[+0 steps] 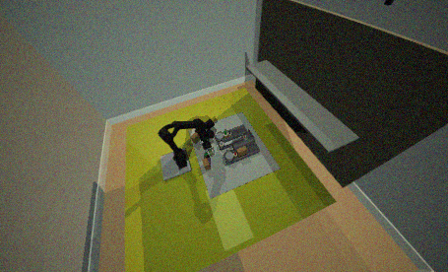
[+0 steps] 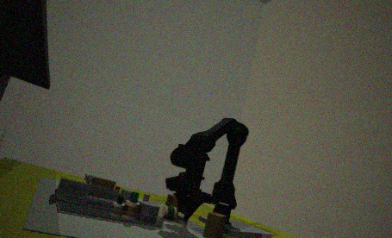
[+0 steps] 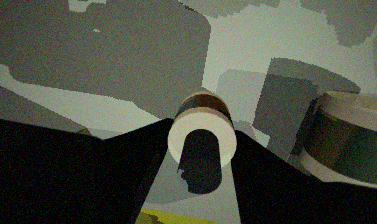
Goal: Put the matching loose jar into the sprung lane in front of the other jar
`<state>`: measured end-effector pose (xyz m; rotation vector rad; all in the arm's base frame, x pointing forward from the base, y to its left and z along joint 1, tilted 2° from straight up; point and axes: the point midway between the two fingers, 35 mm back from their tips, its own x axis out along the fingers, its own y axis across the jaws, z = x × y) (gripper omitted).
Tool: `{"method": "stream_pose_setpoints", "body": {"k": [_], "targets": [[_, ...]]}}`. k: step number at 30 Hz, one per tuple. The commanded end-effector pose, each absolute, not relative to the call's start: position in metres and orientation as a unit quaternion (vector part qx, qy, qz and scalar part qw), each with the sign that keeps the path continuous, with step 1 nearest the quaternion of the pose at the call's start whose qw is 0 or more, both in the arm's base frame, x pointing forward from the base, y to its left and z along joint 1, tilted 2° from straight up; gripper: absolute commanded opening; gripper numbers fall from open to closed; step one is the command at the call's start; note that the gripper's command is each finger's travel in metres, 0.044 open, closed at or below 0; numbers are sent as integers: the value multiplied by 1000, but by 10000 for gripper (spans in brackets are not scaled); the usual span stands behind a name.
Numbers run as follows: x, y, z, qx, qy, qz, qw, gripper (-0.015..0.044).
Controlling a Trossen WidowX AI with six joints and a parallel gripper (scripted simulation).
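Note:
My gripper (image 3: 202, 131) (image 1: 207, 146) is shut on a small pale jar (image 3: 205, 103) with a brown and dark band and a black knob-like lid, seen from above in the wrist view. The fingertips touch its two sides. A wider jar (image 3: 351, 147) with a green band and pale rims stands outside the right finger. In the exterior view, jars with a green lid (image 2: 133, 197) and a darker lid (image 2: 121, 199) show at the front of the grey lanes (image 2: 77, 196) (image 1: 250, 153). The sprung lane's jar and pusher plate are too small and dim to tell.
The grey lane units stand on a pale mat (image 1: 258, 170) ahead of the arm. A brown block (image 1: 207, 163) (image 2: 214, 224) stands near the mat's arm-side edge. An orange-brown piece (image 1: 241, 151) (image 2: 102, 182) sits in one lane unit. A long shelf (image 1: 302, 105) is beyond the mat.

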<state>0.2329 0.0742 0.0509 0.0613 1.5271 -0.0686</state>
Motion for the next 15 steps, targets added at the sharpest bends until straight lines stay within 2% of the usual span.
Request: {"method": "stream_pose_setpoints", "body": {"k": [1,3,15], "targets": [[234,74,54,26,691,-30,722,39],[234,76,63,26,691,-30,722,0],[231,81,126,26,691,-30,722,0]]}}
